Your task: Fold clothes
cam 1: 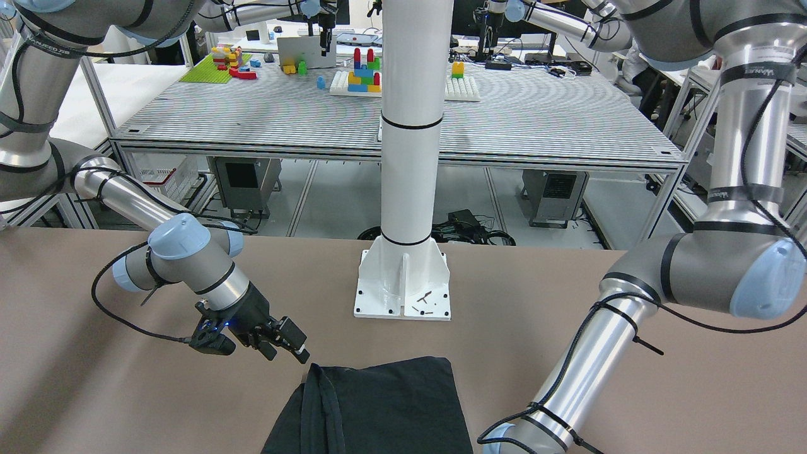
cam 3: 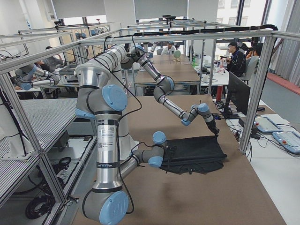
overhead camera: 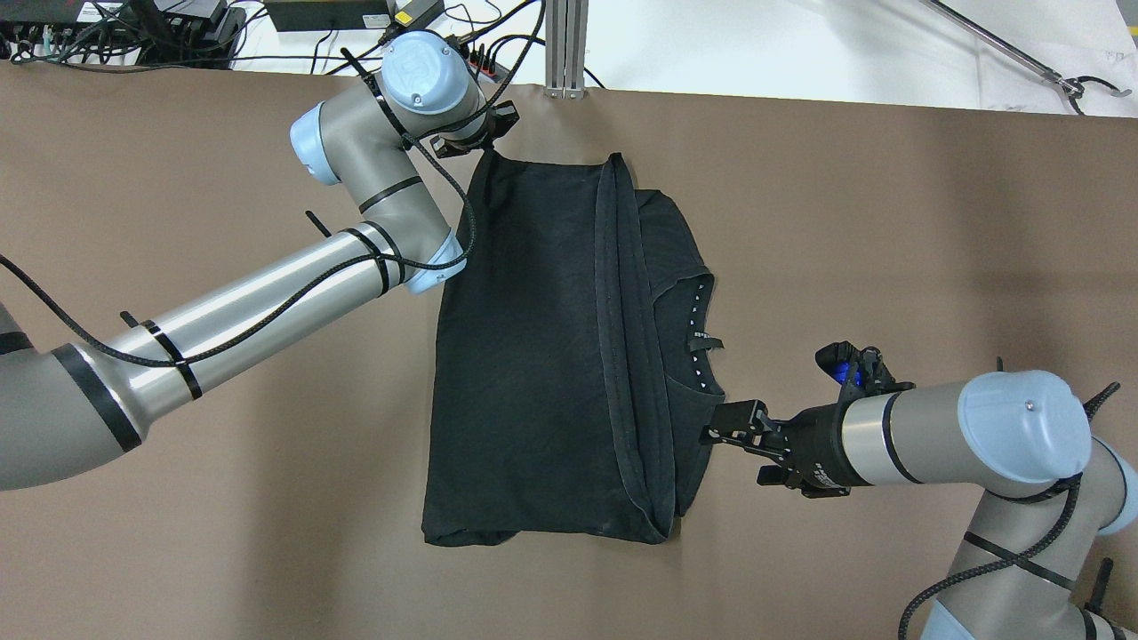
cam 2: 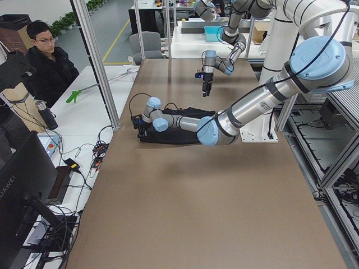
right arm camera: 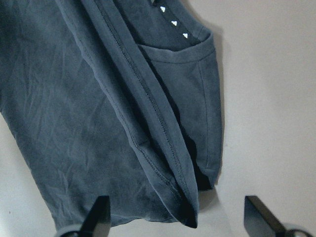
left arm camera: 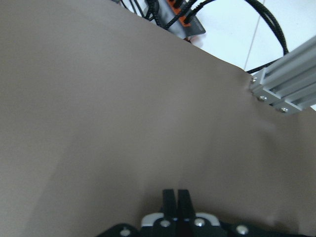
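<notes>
The garment (overhead camera: pixel 533 356) lies on the surface (overhead camera: pixel 222 551) with its far corner raised, folded lengthwise, with one hemmed edge doubled over towards the collar side.

Left wrist view only: the jaws of the left gripper (left arm camera: pixel 176 195) are pressed together. No fabric shows between them, so a grasp cannot be confirmed.

Overhead view only: the full outline of the garment shows, with the left gripper at its far corner and the right gripper (overhead camera: pixel 722 425) at its edge on the robot's right, below the collar.

Right wrist view only: the right jaws are spread wide and hold nothing, with a folded corner between them. White marks (right arm camera: pixel 173 22) line the collar.

Front-facing view: the white pillar (cam 1: pixel 410 157) stands beyond the garment.

Left arm: extended across the surface, wrist bent over the corner.

Right arm: forearm low, roughly level, pointing at the garment
</notes>
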Robot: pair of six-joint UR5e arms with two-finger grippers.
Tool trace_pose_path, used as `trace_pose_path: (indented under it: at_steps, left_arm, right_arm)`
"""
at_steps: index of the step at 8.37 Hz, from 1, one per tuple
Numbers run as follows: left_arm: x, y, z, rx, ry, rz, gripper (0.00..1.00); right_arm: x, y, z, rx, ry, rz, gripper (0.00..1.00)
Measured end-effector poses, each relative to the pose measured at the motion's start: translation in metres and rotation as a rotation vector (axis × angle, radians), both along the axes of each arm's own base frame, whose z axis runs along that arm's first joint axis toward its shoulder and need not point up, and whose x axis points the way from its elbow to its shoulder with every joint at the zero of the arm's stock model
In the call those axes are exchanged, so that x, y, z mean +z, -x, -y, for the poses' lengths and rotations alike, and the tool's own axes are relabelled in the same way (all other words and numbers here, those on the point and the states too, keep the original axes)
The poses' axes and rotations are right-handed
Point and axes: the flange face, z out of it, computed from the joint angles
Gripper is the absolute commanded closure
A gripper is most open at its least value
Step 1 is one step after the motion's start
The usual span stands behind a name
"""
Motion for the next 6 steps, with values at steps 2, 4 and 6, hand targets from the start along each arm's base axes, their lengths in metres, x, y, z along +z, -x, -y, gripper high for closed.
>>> trace_pose_path:
  at_steps: [2,4,6]
  left_arm:
    - [-0.02,-0.001,0.006,0.029,-0.082,0.048,0.44]
    - [-0.032,0.002,0.01,0.028,-0.127,0.073,0.06]
    - [-0.017,0.018,0.015,0.01,-0.144,0.095,0.06]
  right_arm:
    - [0.013,0.0,0.006,0.041,0.009,-0.031,0.05]
    - [0.022,0.003,0.014,0.114,-0.003,-0.069,0.05]
    - [0.02,0.02,0.027,0.168,-0.036,-0.143,0.05]
